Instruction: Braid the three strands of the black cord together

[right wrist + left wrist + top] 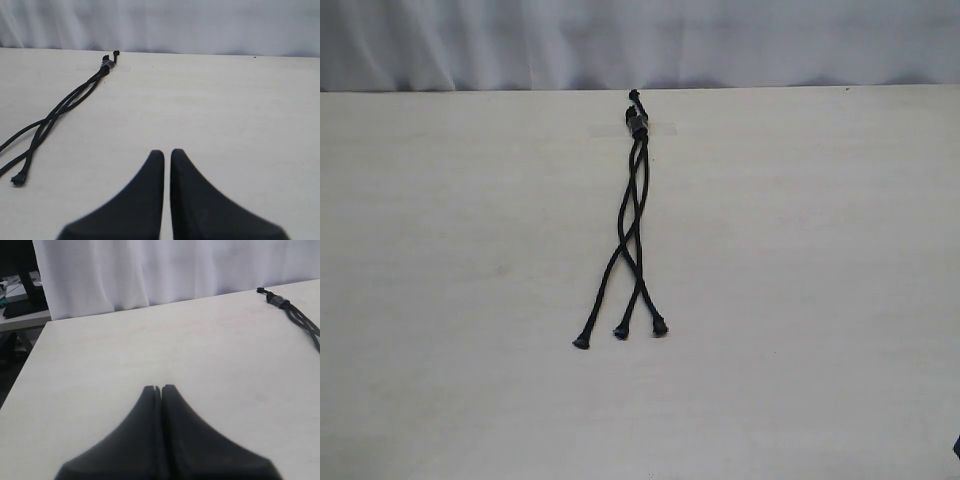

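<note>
The black cord lies along the middle of the pale table, its knotted head near the far edge. The three strands cross one another a few times on the way down. They end apart in knobbed tips toward the near side. Neither gripper shows in the exterior view. My left gripper is shut and empty over bare table, far from the cord head. My right gripper is shut to a hairline gap with nothing in it. It sits well to the side of the strands and of one tip.
A white curtain hangs behind the table's far edge. In the left wrist view the table's side edge drops off toward a dark desk with clutter. A small dark object peeks in at the exterior view's lower right corner.
</note>
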